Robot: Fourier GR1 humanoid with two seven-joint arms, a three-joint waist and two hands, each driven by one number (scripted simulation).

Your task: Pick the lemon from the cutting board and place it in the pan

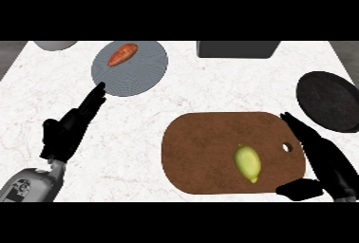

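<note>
**Inspector:** Brown wood cutting board, right of centre on the white marbled worktop. The lemon lies lengthwise on the board's right half, and nothing touches it. What of the hands?

**Assessor:** The right hand is open and holds nothing. Its fingers run straight along the board's right edge, with the thumb spread below the corner. I judge it is set there so fingers and thumb can close on the lemon from the right.

**Inspector:** And the destination?

**Assessor:** The dark pan sits just beyond that hand, off the board's upper right. The carry should be short.

**Inspector:** Left side?

**Assessor:** The left hand is open and resting, fingertips near the grey plate, which holds an orange vegetable. I judge it has no part in this step.
</note>
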